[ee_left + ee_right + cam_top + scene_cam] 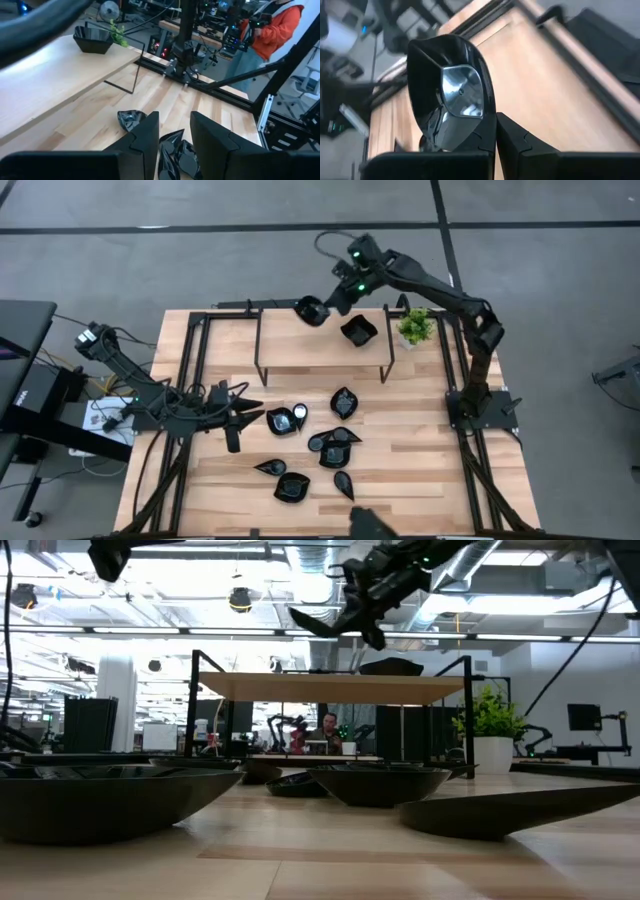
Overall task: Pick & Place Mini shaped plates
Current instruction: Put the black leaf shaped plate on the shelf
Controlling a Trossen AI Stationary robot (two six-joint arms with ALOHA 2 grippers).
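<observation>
Right end effector (325, 308) clamped, raised

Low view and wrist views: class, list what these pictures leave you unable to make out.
- Low view: most plates, hidden behind the near plates.
- Right wrist view: the table below, blocked by the held plate in the right gripper.
- Left wrist view: plates' shapes, cut off by the left gripper.
- High view: dark object, cropped by the bottom edge.

pale wooden table (420, 470) with visible plank grain and a smooth matt finish. raised shelf (300, 340) of the same light wood on thin black metal legs. mini shaped plates (335, 450) glossy black, mirror-like. square plate (452, 95) shows bright reflections.
</observation>
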